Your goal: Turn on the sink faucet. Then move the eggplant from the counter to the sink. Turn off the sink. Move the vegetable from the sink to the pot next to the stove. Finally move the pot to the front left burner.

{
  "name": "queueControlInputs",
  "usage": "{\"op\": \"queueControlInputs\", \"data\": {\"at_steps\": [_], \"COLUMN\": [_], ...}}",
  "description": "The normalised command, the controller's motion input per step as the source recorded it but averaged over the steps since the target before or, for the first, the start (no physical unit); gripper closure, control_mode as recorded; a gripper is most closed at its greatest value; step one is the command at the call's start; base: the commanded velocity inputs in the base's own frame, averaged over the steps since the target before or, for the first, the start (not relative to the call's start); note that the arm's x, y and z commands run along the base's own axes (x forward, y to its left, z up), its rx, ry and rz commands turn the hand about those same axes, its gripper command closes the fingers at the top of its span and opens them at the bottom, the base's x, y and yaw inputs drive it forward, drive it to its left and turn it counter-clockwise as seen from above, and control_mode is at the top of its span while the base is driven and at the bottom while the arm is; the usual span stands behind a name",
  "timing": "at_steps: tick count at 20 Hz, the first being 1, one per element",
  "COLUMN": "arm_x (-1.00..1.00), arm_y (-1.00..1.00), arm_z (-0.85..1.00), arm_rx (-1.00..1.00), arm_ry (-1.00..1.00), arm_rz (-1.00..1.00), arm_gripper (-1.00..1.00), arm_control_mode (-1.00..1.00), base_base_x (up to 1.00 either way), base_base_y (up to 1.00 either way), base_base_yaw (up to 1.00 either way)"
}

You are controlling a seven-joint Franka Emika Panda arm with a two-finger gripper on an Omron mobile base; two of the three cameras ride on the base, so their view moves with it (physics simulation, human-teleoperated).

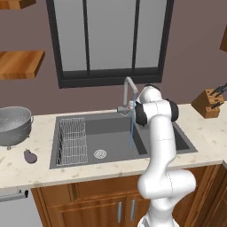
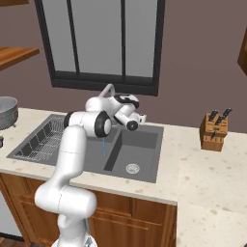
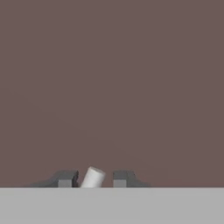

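Note:
The sink faucet point(image 1: 129, 88) stands behind the sink point(image 1: 111, 116), and a thin blue stream of water point(image 1: 131, 131) falls from its spout into the basin. My hand point(image 2: 126, 108) is raised at the faucet's base, facing the brown wall. My gripper point(image 3: 92, 179) has its fingertips set narrowly, with a pale grey lever end showing between them against the left tip and nothing clamped. The eggplant point(image 1: 30, 156) lies on the counter point(image 1: 26, 170) left of the sink, far from the gripper. The pot and the stove are out of view.
A silver colander point(image 1: 13, 124) stands at the counter's far left, just behind the eggplant. A wire dish rack point(image 1: 73, 141) fills the left part of the left basin. A wooden knife block point(image 1: 208, 103) sits on the right counter. A dark-framed window is behind the faucet.

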Motion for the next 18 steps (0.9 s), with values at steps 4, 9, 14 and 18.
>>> {"op": "queueControlInputs", "data": {"at_steps": [4, 9, 14, 18], "arm_x": [0.00, 0.00, -0.03, -0.04], "arm_y": [-0.02, -0.14, -0.03, -0.02], "arm_z": [-0.11, -0.16, -0.06, 0.00], "arm_rx": [0.00, 0.00, 0.00, 0.00], "arm_ry": [0.06, 0.08, 0.01, 0.00], "arm_rz": [0.00, 0.00, 0.00, 0.00], "arm_gripper": [1.00, 1.00, -1.00, -1.00], "arm_control_mode": [-1.00, -1.00, -1.00, -1.00], "base_base_x": [0.00, 0.00, 0.00, 0.00], "base_base_y": [0.00, 0.00, 0.00, 0.00], "base_base_yaw": [0.00, 0.00, 0.00, 0.00]}}
